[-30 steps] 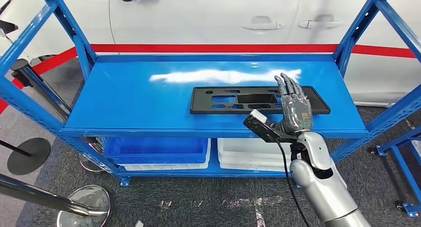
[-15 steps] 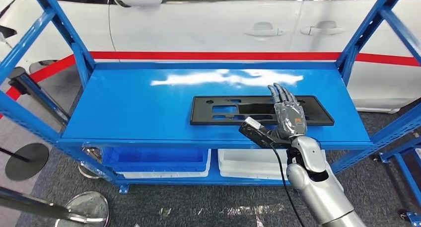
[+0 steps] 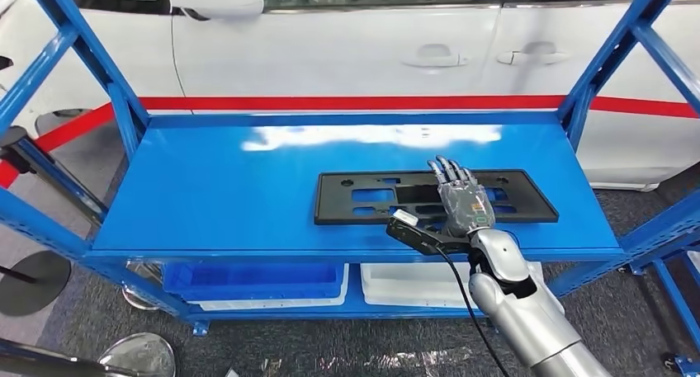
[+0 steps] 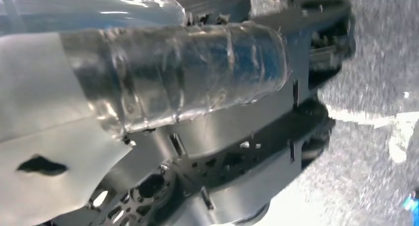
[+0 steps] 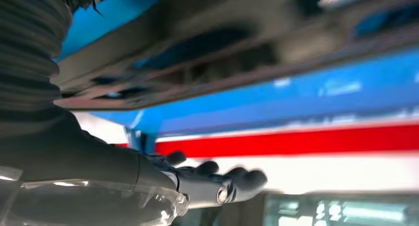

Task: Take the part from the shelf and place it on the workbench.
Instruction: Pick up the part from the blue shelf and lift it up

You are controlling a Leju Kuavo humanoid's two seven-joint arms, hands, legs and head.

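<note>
Head view, shelf station. Item: black part [image 3: 363, 197], a long flat plate with rectangular cut-outs, lay flat on the top deck of the blue shelf [image 3: 223, 179], toward the front edge and right of centre. Right hand [image 3: 459, 197] was stretched over the middle-right of the part, fingers [image 3: 446, 172] straight and slightly apart, holding nothing; whether the palm touched the plate could not be told. A black wrist camera [image 3: 413, 231] with a cable stood just beside the wrist, over the shelf's front lip.

Surroundings: blue uprights and diagonal braces framed the deck at both ends. On the lower deck, a blue bin [image 3: 252, 278] sat at the left and a white bin [image 3: 413, 282] at the right, side by side. Behind the shelf stood a white car [image 3: 347, 55] with door handles, and a red stripe [image 3: 363, 102] ran along it. Round stanchion bases [image 3: 136, 355] stood on the grey floor at the left.

Right wrist view: blurred; fingers extended near the part's dark top face.

Left hand: state could not be told.
</note>
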